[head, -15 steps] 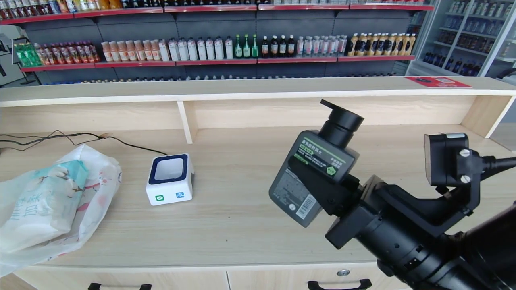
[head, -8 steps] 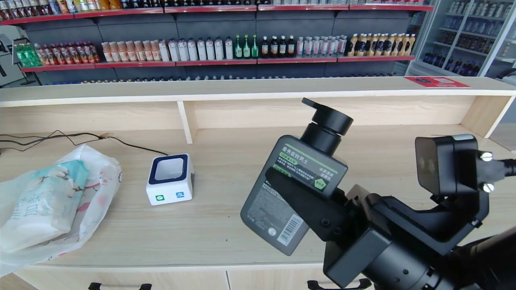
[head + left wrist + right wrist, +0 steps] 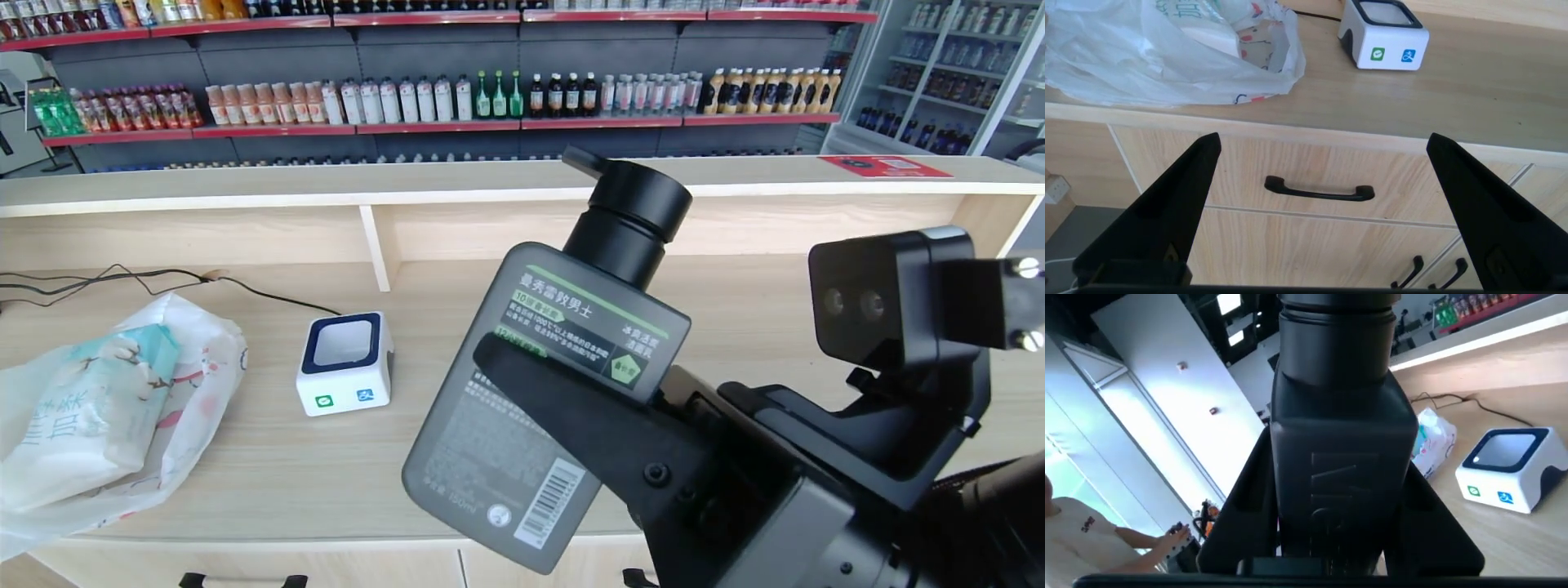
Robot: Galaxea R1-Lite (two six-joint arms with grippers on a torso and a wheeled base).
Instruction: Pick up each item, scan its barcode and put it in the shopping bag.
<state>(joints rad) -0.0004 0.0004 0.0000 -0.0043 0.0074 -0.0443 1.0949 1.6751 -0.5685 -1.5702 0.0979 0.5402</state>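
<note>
A dark grey pump bottle [image 3: 555, 384] with a black pump top is held tilted above the counter, its barcode label facing up. My right gripper [image 3: 522, 376] is shut on it, one black finger [image 3: 571, 400] lying across its label side. From the right wrist the bottle [image 3: 1335, 457] stands between the fingers. The white scanner [image 3: 344, 363] with a blue-rimmed window sits left of the bottle. The shopping bag [image 3: 106, 408] lies at the far left with a tissue pack inside. My left gripper [image 3: 1323, 212] is open in front of the counter's drawers, below the bag [image 3: 1167, 49] and scanner [image 3: 1382, 42].
A black cable [image 3: 122, 278] runs along the counter behind the bag to the scanner. A raised wooden ledge [image 3: 490, 175] with an upright divider [image 3: 377, 245] backs the counter. A drawer handle [image 3: 1319, 192] sits under the counter edge. Store shelves of bottles [image 3: 441, 98] stand beyond.
My right gripper has carried the bottle up and to the left, closer to the head camera. The scanner and bag have not moved.
</note>
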